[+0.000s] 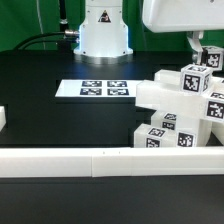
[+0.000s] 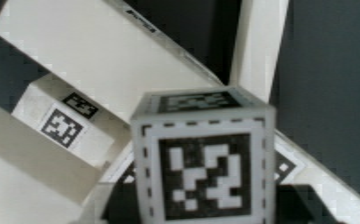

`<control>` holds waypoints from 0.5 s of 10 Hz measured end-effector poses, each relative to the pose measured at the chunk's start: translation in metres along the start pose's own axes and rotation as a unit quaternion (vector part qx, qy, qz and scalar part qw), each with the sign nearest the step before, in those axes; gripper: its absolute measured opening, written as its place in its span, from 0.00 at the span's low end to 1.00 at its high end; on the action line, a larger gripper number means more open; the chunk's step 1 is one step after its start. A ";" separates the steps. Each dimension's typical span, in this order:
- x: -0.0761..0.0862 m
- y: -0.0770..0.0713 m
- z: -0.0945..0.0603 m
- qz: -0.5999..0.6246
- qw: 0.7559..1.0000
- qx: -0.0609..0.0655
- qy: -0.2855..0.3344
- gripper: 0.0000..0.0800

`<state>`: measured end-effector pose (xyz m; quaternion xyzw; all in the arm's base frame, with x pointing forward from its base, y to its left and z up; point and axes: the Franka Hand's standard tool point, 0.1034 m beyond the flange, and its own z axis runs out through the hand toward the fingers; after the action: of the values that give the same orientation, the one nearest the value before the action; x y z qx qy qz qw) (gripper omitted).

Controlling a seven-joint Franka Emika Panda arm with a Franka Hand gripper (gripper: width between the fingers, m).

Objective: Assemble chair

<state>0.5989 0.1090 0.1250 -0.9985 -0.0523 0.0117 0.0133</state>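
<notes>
Black tabletop (image 1: 40,75), with a rail (image 1: 70,161) along its near edge. Chair (image 1: 170,115) sits by the near right corner: chunky matte-white blocks and posts with black-and-white tags. Likely stiff, light, slick plastic; grip a square post (image 2: 203,160) across flat faces. Claw (image 1: 204,47) hovers above it; it is closed on a small tagged cube
</notes>
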 end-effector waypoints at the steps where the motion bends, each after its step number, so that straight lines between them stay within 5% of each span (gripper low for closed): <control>1: 0.000 0.000 0.000 0.000 1.000 0.000 0.000 0.36; 5: 0.001 0.001 0.005 0.000 1.000 -0.001 0.002 0.36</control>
<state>0.5998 0.1082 0.1201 -0.9985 -0.0526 0.0094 0.0121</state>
